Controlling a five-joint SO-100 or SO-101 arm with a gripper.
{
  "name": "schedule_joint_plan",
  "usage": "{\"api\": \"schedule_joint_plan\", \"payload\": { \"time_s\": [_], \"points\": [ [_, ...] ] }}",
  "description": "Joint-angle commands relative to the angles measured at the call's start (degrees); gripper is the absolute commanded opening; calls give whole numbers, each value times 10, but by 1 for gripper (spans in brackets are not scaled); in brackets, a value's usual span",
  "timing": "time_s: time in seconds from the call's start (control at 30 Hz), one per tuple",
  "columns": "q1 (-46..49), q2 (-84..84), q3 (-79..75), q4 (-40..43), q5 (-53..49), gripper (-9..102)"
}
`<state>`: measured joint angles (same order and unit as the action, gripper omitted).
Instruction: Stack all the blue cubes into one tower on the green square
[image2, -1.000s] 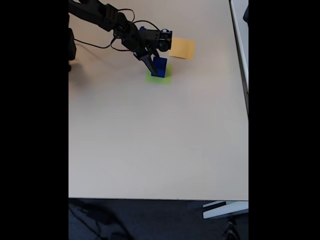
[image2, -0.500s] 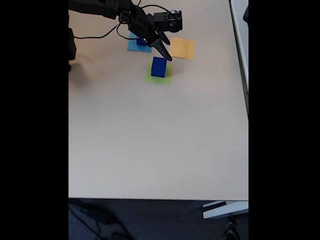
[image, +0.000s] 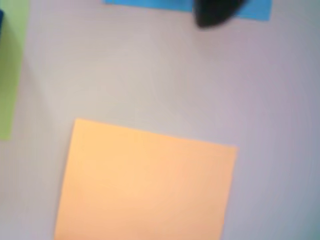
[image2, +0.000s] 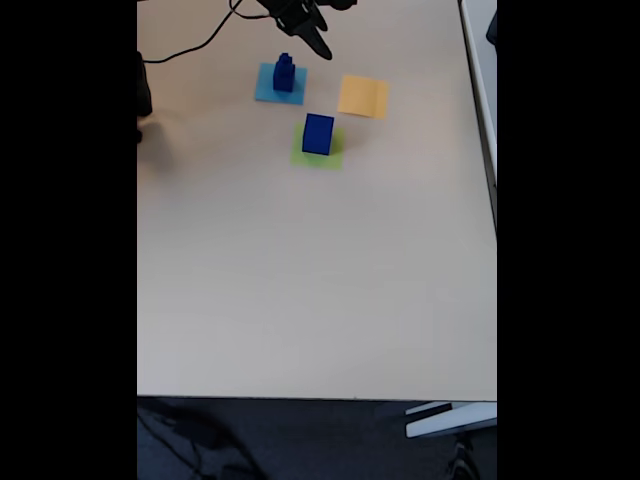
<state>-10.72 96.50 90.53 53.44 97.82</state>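
One large blue cube (image2: 318, 134) sits on the green square (image2: 331, 158), near mid-counter (image2: 320, 280) toward the far side. Smaller blue cubes (image2: 285, 74) piled as a little stack on the light-blue square (image2: 266, 92), just beyond and to the left in the fixed view. Orange square (image2: 363, 96) bare, to the right. Gripper (image2: 318, 42) raised near the far edge, above and just right of the small stack, empty by the look of it; fingers partly apart. In the wrist view: orange square (image: 145, 185) below, green strip (image: 10, 70) at left, blue paper (image: 150, 4) at top, dark fingertip (image: 215, 14) across it.

Probably next: fetch the upper cube from the light-blue square. Best to spread wide, descend straight over the stack, centre on the top cube only, close gently, lift vertically to avoid toppling the one beneath.
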Motion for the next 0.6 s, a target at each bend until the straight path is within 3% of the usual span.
{"api": "schedule_joint_plan", "payload": {
  "time_s": [0.0, 0.57],
  "points": [
    [-21, 43, 9, 0, 31, 27],
    [-89, 58, 82, -11, 108, 26]
  ]
}}
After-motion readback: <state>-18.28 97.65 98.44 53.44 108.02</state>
